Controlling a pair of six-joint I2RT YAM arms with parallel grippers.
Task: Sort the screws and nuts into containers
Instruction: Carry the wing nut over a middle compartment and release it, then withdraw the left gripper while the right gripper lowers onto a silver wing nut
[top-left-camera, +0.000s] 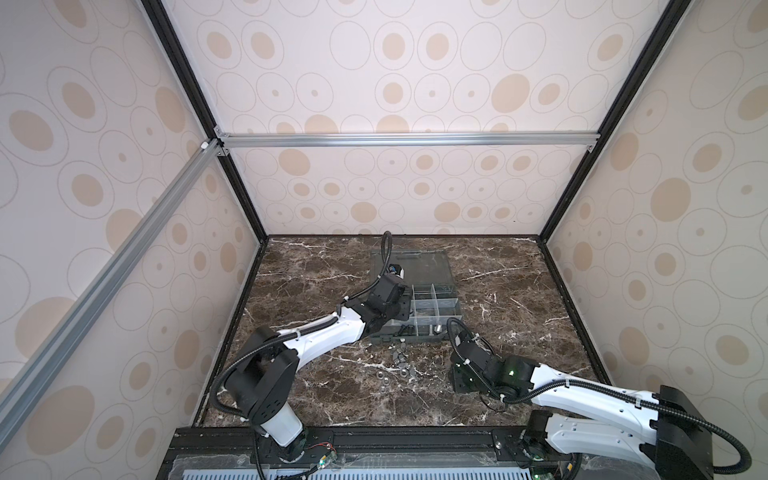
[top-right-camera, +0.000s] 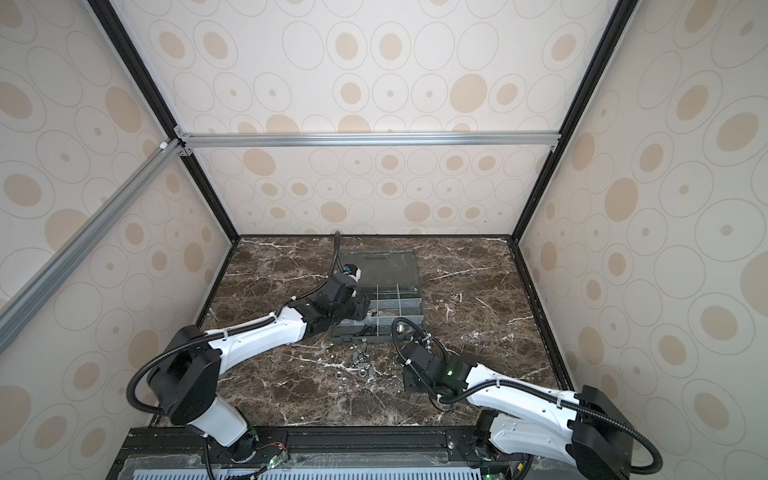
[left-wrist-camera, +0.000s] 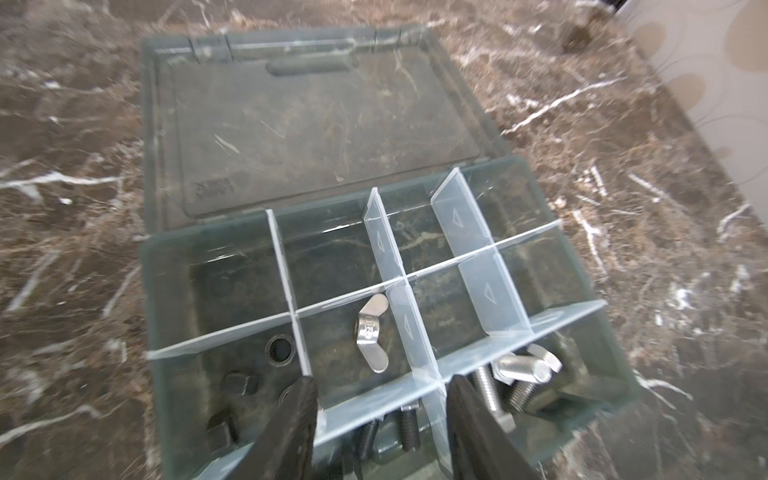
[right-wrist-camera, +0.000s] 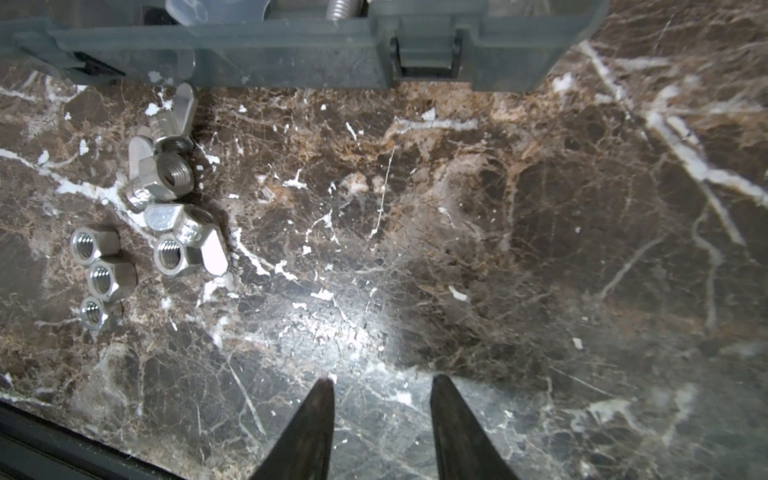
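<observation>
- Lower centre of the left wrist view: left gripper (left-wrist-camera: 381, 382) released, fingers apart and empty, above the containers (left-wrist-camera: 150, 299).
- One silver wing nut (left-wrist-camera: 371, 328) lies in a middle compartment; its stamped marking is too small to read.
- Silver screws (left-wrist-camera: 519, 386) fill the lower-right compartment.
- Behind, the clear lid (left-wrist-camera: 311, 124) lies open; its raised lettering is too blurred to read. Translucent dividers (left-wrist-camera: 457, 216) carry triangle marks.
- Lower centre of the right wrist view: right gripper (right-wrist-camera: 384, 382) released, empty, over the marble table (right-wrist-camera: 519, 249); loose nuts (right-wrist-camera: 111, 277) lie at frame left.
</observation>
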